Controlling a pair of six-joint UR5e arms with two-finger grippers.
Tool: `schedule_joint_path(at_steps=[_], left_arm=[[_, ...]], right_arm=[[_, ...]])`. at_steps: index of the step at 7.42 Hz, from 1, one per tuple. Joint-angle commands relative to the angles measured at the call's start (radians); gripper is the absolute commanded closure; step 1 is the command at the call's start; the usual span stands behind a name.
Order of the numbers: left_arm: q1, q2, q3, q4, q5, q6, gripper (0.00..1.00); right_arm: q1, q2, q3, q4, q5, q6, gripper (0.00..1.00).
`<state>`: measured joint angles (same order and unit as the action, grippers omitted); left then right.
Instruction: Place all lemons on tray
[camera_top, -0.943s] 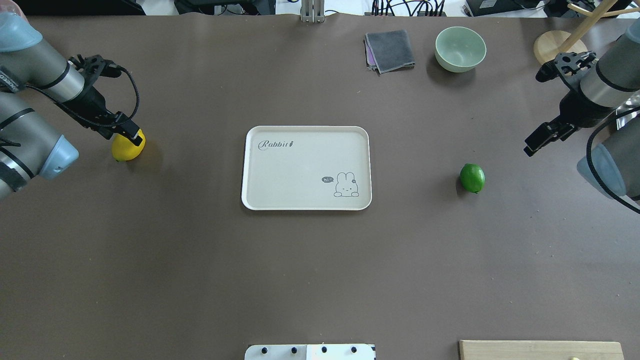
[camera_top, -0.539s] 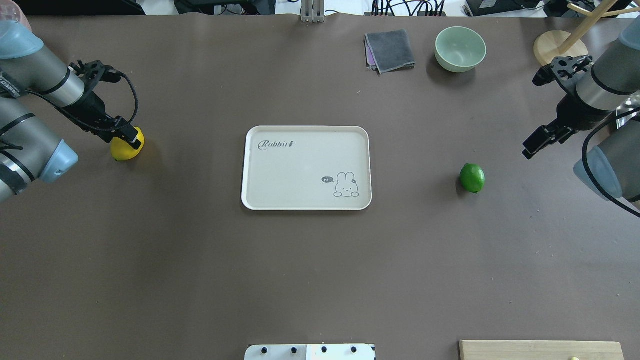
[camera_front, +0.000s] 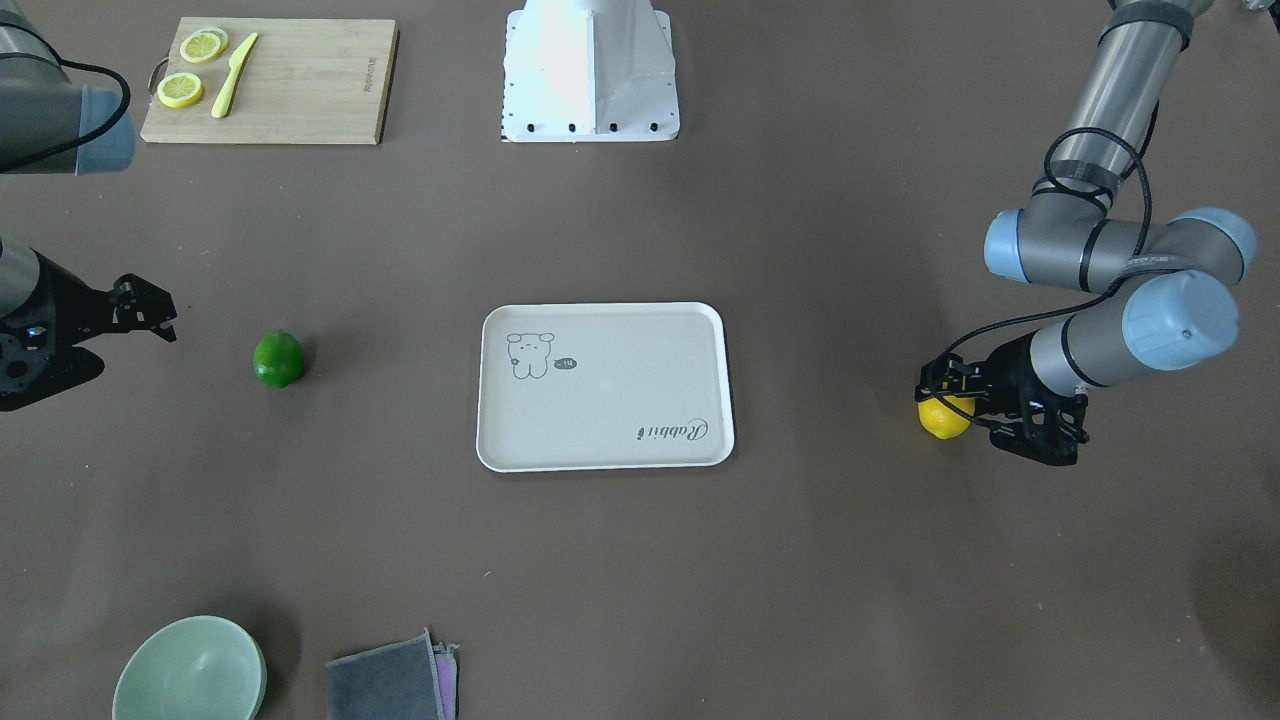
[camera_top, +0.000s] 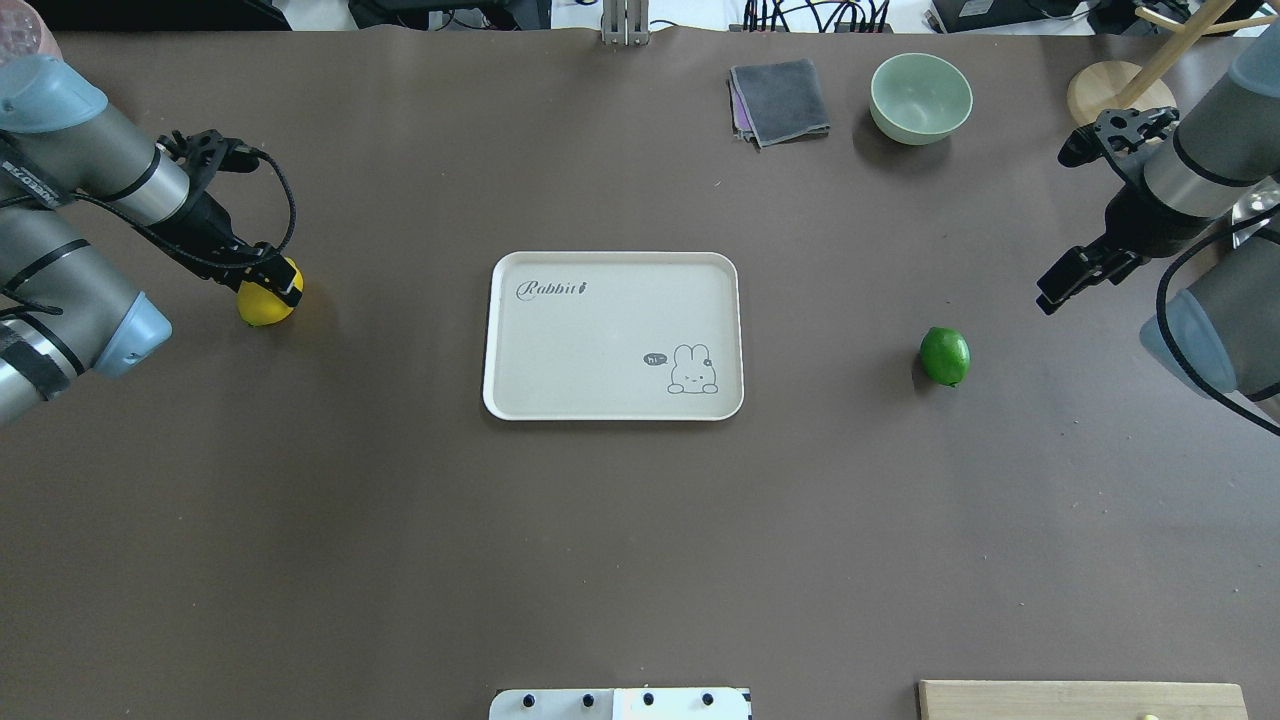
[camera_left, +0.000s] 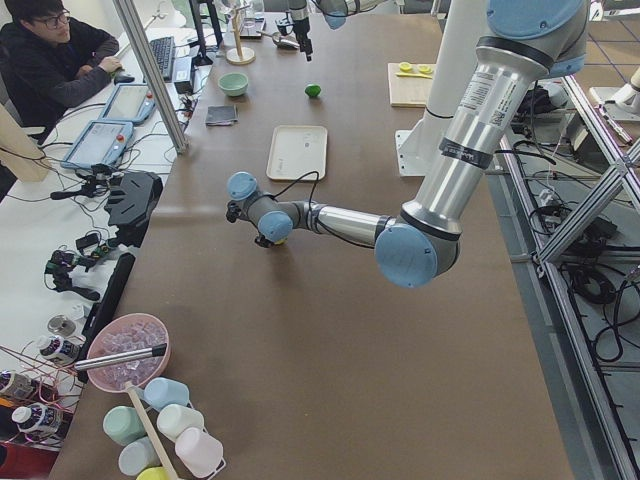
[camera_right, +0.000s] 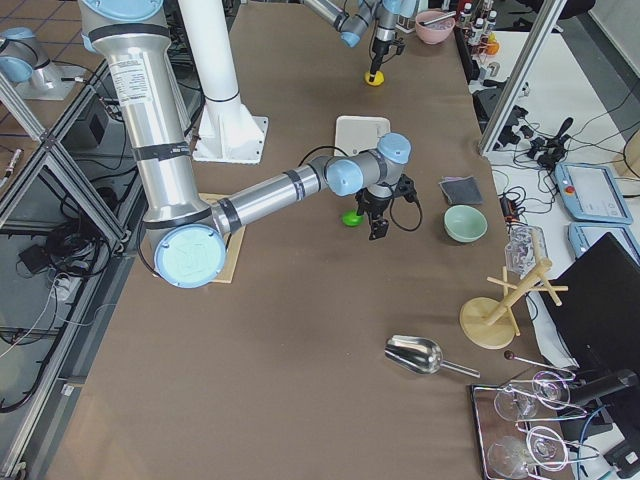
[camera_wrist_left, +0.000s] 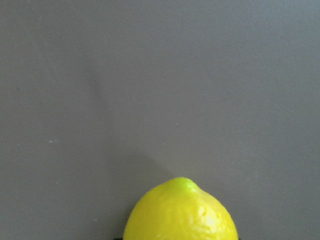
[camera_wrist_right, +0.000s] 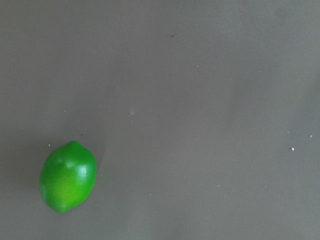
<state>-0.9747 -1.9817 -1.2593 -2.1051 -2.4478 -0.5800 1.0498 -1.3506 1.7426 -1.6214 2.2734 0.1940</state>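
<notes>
I am counting two lemons, one tray and my own two grippers. My left gripper is clamping its fingers on the yellow lemon, as far as the overhead view lets me judge, well off to the left of the tray. The green lemon is lying alone on the table, to the right of the tray and apart from it, so neither fruit is sitting on the tray. My right gripper is hanging near the green lemon without touching it, and I cannot tell whether its fingers are apart or together. Beyond these I am seeing one pale green bowl, one folded grey cloth, one wooden stand and one cutting board that is carrying two lemon slices and one yellow knife. My left gripper is covering the top of the yellow lemon from overhead, and the left wrist camera is cutting the fruit off at the bottom edge. The right wrist camera is showing none of my fingers. The overhead view is cropping the cutting board at its lower edge.
</notes>
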Motion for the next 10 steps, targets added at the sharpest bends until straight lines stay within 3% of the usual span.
schedule_joint_path(at_steps=[1, 5, 8, 9, 10], left_arm=[[0.002, -0.037, -0.032, -0.013, -0.008, -0.132, 1.00], [0.121, -0.179, -0.038, -0.073, 0.010, -0.468, 1.00], [0.305, -0.307, -0.043, -0.119, 0.229, -0.758, 0.98], [0.326, -0.319, -0.043, -0.119, 0.275, -0.793, 0.82], [0.324, -0.319, -0.045, -0.116, 0.274, -0.796, 0.01]], right_arm=[[-0.001, 0.001, 0.001, 0.000, 0.002, 0.008, 0.00], [-0.014, 0.018, 0.002, 0.000, 0.002, 0.048, 0.00], [-0.025, 0.025, 0.005, 0.000, 0.002, 0.077, 0.00], [-0.025, 0.025, 0.005, 0.000, 0.003, 0.078, 0.00], [-0.025, 0.027, 0.006, 0.000, 0.002, 0.079, 0.00]])
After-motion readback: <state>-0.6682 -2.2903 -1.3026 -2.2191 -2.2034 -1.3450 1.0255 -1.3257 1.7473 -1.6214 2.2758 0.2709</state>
